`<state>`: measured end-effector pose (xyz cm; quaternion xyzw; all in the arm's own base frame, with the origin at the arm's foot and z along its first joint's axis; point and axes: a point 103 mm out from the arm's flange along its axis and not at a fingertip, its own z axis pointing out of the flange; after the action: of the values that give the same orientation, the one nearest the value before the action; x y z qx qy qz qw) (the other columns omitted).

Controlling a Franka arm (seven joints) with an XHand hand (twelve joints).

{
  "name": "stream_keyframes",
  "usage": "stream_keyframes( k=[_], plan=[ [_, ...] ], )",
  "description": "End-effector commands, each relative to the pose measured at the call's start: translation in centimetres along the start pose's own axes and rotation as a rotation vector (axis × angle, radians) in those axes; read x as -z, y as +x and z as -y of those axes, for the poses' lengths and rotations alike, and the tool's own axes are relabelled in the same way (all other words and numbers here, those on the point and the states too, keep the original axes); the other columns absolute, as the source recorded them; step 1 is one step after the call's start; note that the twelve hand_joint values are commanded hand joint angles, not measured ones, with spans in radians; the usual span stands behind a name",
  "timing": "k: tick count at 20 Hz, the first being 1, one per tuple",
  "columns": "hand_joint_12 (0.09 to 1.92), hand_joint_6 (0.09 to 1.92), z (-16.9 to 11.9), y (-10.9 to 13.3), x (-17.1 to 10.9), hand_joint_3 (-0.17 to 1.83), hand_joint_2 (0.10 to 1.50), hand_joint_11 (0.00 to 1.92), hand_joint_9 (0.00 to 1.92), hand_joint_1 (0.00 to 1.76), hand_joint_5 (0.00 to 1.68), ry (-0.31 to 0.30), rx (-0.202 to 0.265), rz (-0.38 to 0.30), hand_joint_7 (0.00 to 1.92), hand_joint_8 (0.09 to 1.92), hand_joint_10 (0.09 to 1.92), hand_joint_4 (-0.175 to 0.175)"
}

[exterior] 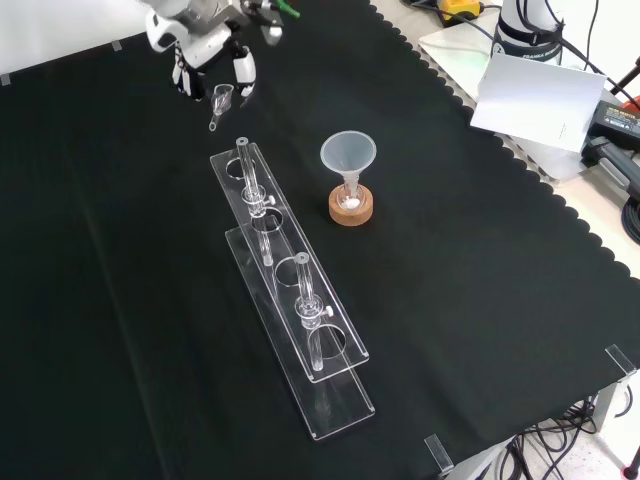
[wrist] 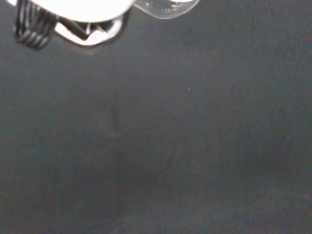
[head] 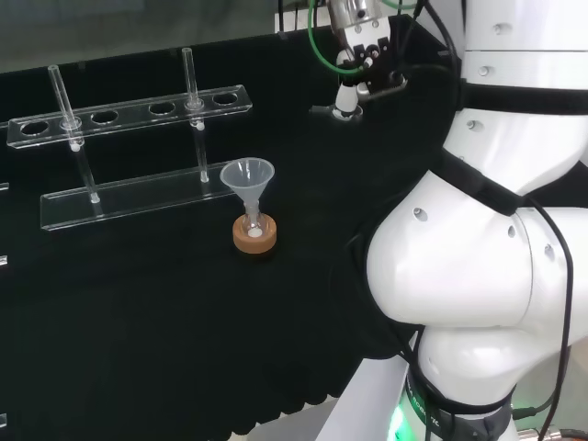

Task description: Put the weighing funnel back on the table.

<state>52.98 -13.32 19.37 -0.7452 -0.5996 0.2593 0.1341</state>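
Hand [exterior: 208,45] sits upper left of front view, low over black cloth [exterior: 480,260], fingers [exterior: 243,78] pointing down either side of weighing funnel [exterior: 222,100]. Weighing funnel = small clear piece right under the hand, cup between the fingers, short stem slanting toward lower left. Can't tell if fingers actually pinch it or just flank it, nor if it touches the cloth. Head view: hand at top centre, just left of the arm's white links, w/ green cable above it. Wrist view: blurred white bit of hand at frame edge, clear rounded glass beside it, plain dark cloth beyond. Funnel [exterior: 348,155] stands mouth up, centre of front view, stem in small flask [exterior: 350,200] on cork ring [exterior: 351,214], well apart from hand. Clear rack [exterior: 290,310] runs diagonally from below the hand toward lower centre, w/ two clear upright posts holding its top shelf.
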Motion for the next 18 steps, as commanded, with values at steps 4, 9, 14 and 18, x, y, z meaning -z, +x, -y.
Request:
stream_keyframes(
  k=[4,9,14,18],
  plan=[
    [1.09,0.89,-3.0,1.2,-3.1,0.76,0.65,0.76,0.84,1.10,1.17,-0.032,-0.005,0.034,0.57,0.66,0.39,0.175],
    [1.08,0.90,-4.2,2.7,-4.4,0.76,0.65,0.77,0.84,1.10,1.17,-0.037,0.007,0.068,0.57,0.66,0.39,0.175],
    [1.08,0.90,-5.3,3.7,-5.0,0.76,0.65,0.77,0.84,1.10,1.17,-0.031,0.023,0.075,0.57,0.66,0.39,0.175],
    [1.08,0.90,-5.8,4.4,-5.1,0.76,0.65,0.77,0.84,1.10,1.17,-0.031,0.032,0.084,0.57,0.66,0.39,0.175]
  ],
)
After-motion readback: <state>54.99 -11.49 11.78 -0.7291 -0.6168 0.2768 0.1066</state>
